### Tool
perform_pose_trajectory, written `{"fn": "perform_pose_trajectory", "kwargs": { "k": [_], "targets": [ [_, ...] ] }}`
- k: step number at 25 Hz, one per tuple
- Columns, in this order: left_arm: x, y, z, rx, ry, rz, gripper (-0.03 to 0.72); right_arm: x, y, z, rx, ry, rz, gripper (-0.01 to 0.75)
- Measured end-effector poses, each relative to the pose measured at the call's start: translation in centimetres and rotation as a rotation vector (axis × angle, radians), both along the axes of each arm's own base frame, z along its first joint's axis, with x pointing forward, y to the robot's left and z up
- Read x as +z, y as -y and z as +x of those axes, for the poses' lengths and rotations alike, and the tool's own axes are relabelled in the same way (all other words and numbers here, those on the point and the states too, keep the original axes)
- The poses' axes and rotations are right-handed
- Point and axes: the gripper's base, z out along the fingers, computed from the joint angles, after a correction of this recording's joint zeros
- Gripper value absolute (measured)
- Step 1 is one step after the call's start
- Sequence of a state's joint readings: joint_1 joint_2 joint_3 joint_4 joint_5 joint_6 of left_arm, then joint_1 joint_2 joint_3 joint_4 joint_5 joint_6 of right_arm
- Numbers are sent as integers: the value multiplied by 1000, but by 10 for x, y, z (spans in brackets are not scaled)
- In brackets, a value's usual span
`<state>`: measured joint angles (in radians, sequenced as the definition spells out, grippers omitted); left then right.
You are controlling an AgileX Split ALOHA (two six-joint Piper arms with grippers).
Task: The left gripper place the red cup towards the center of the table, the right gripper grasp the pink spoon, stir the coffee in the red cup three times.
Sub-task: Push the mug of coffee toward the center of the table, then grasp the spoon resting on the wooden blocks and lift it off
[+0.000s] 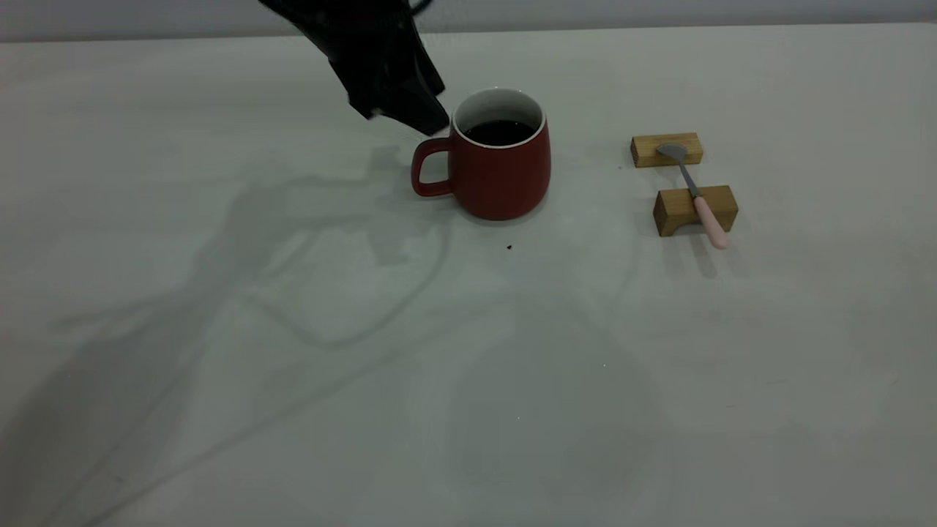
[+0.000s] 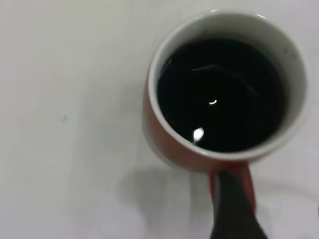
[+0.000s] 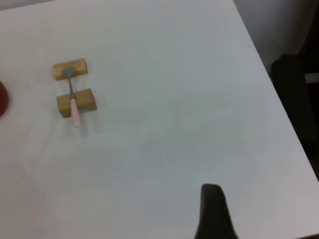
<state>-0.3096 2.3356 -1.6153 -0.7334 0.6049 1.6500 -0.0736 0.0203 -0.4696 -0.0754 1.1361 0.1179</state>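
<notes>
The red cup point(image 1: 501, 172) stands upright near the middle of the table point(image 1: 468, 366), its handle point(image 1: 430, 167) pointing left. Dark coffee point(image 2: 222, 94) fills it, with a flat surface. My left gripper point(image 1: 428, 121) hovers just above the handle, open and holding nothing. In the left wrist view one finger point(image 2: 233, 209) overlaps the handle. The pink spoon point(image 1: 701, 201) lies across two tan wooden blocks to the right of the cup, pink handle toward the front. My right gripper point(image 3: 259, 214) is far from the spoon point(image 3: 73, 102), open and empty, with one finger point(image 3: 212, 209) showing.
Two wooden blocks point(image 1: 666, 148) point(image 1: 677, 210) carry the spoon. A tiny dark speck point(image 1: 509, 247) lies in front of the cup. In the right wrist view the table's edge point(image 3: 279, 99) runs past a dark object beyond it.
</notes>
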Motion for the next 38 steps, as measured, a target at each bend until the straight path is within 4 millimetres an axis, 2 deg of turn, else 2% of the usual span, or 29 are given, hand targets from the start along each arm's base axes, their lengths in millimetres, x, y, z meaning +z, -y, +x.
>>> {"fn": "perform_pose_trajectory", "kwargs": {
  "k": [4,11,15,18,21,23,25,29,33,38],
  "targets": [
    [44,-6,-4,75,-8,35,482,0,0,0,0,0,0,565],
    [158,-28,-28,442,-4,33,482,0,0,0,0,0,0,565],
    [224,-51,-63,682,-18,52,482,0,0,0,0,0,0,565],
    [266,-70,-101,831,-55,71,482,0,0,0,0,0,0,565],
    [294,-86,-135,925,-77,120,482,0,0,0,0,0,0,565],
    [308,-93,-148,953,-30,101,482,0,0,0,0,0,0,565],
    [315,-99,-160,971,-6,90,482,0,0,0,0,0,0,565],
    [303,-108,-188,1024,-52,98,482,0,0,0,0,0,0,565],
    [270,-120,-227,1053,-132,157,482,0,0,0,0,0,0,565],
    [217,-135,-287,1083,-269,207,482,0,0,0,0,0,0,565]
  ]
}}
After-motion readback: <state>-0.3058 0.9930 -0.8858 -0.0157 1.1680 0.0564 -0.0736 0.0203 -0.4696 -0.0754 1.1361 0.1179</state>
